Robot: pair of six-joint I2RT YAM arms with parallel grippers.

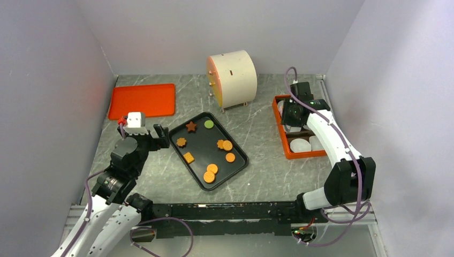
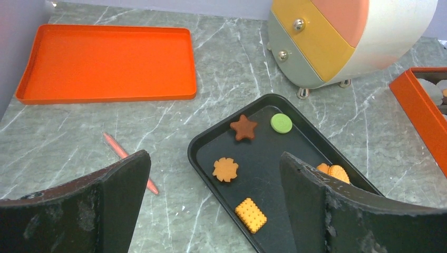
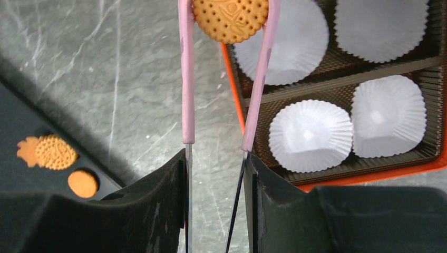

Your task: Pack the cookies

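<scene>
a: the table (image 1: pixel 257 160) is grey marble with white veins. far left corner, an orange tray (image 1: pixel 142 100).
b: the baking tray (image 1: pixel 206 147) is black. on it a brown star (image 1: pixel 191 127), a green round (image 1: pixel 209 124), an orange square (image 2: pixel 251 214) with a dotted grid.
a: the tongs (image 3: pixel 185 79) are pink; the cookie (image 3: pixel 230 18) in them is orange, pricked with dots.
b: by the right edge, white pleated liners (image 3: pixel 310 136) in an orange box (image 3: pixel 369 173) lined dark brown.
</scene>
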